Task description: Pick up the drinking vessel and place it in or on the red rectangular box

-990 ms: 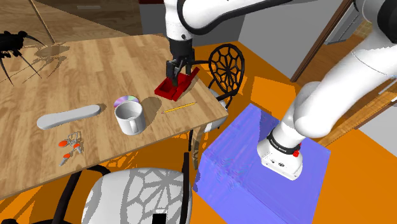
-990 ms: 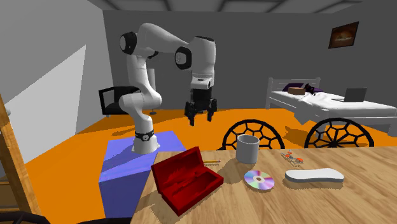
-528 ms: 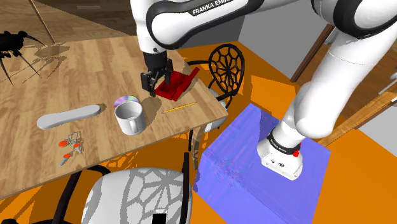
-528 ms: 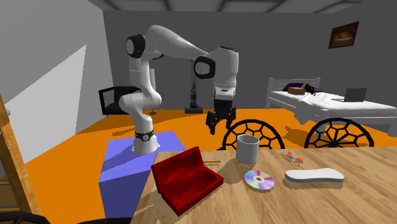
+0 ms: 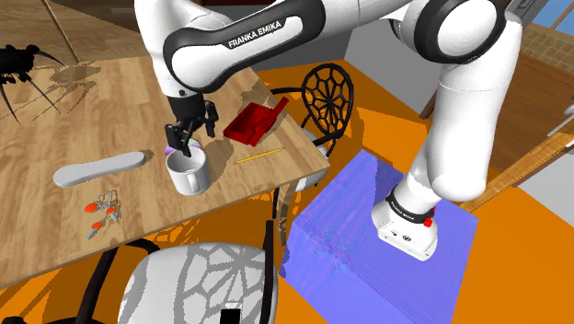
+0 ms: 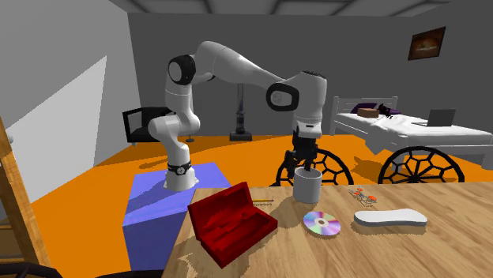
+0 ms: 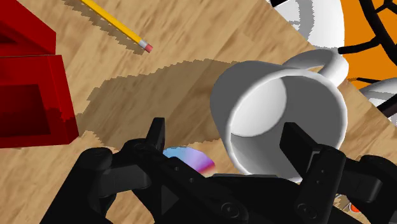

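A white mug [image 5: 187, 172] with a handle stands upright on the wooden table [image 5: 110, 101], near its front edge. My black gripper [image 5: 188, 144] hangs open just above the mug's rim. In the wrist view the mug [image 7: 280, 118] lies ahead of the gripper [image 7: 226, 137]: one finger is over the mug's opening and the other is outside its wall, neither touching it. The red rectangular box [image 5: 253, 122] lies open by the table's corner, to the shoulder view's right of the mug. From across the table, the box [image 6: 233, 223] sits left of the mug [image 6: 306, 185] and gripper [image 6: 304, 168].
A yellow pencil [image 5: 260, 155] lies between mug and box. A shiny disc [image 6: 322, 224], a flat white piece [image 5: 101, 168] and orange-tagged keys [image 5: 101, 212] lie near the mug. A black wire chair [image 5: 329, 97] and a white chair [image 5: 193, 281] flank the table's edges.
The arm swung from above the red box to the shoulder view's left and came down over the mug. The fingers stayed open. Mug and box have not moved.
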Robot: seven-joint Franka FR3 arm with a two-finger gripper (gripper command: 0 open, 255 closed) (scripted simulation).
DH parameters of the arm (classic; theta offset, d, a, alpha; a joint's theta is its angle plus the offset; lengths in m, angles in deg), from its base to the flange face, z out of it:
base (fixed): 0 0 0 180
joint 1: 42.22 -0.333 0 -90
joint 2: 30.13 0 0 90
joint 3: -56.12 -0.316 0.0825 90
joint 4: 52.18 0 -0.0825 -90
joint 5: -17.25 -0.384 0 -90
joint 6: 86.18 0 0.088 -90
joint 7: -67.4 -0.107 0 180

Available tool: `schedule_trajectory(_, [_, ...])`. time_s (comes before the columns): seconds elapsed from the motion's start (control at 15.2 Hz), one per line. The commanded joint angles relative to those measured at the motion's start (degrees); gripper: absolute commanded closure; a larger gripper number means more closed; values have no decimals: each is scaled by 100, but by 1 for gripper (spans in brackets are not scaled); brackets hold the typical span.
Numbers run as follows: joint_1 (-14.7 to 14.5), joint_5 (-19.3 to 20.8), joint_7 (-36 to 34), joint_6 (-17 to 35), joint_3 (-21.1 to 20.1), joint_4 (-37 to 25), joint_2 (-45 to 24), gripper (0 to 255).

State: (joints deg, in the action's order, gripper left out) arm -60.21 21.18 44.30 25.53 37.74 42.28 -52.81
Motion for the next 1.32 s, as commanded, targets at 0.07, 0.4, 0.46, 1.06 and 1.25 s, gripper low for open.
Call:
schedule_trajectory(0.07, [-49,46,-52,161,5,14,-151,0])
schedule_trajectory(0.4, [-62,84,-77,473,22,227,-255,0])
schedule_trajectory(0.46, [-62,84,-77,472,22,226,-255,0])
schedule_trajectory(1.06, [-62,84,-77,471,22,225,-255,255])
schedule_trajectory(1.25, [-62,84,-77,471,22,225,-256,255])
